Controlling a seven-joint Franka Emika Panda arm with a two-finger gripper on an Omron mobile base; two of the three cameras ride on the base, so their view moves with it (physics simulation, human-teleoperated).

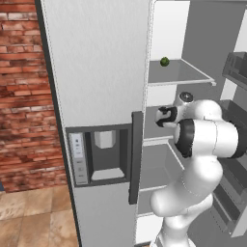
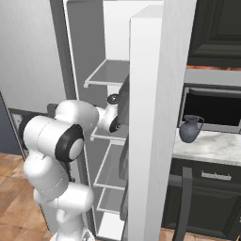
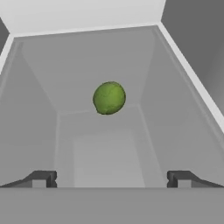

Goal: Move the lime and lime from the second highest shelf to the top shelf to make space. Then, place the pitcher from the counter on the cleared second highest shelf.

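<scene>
One lime [image 1: 164,61] rests at the back of the top shelf [image 1: 185,75], near its left side. My gripper [image 1: 160,116] reaches into the fridge just above the second highest shelf [image 1: 152,131]. In the hand view the same lime [image 3: 109,98] lies on the grey top shelf [image 3: 105,153], straight ahead of my gripper [image 3: 111,179]. The jaws stand wide open with nothing between them, a short way from the fruit. The dark blue-grey pitcher [image 2: 190,128] stands upright on the marble counter [image 2: 212,148] to the right of the fridge.
The fridge's left door [image 1: 96,96] with its dispenser is closed; the right door [image 2: 155,117] hangs open between the shelves and the counter. Dark door racks [image 1: 236,67] line the open door. A lower shelf [image 1: 159,166] sits under my arm. A microwave [image 2: 212,108] stands behind the pitcher.
</scene>
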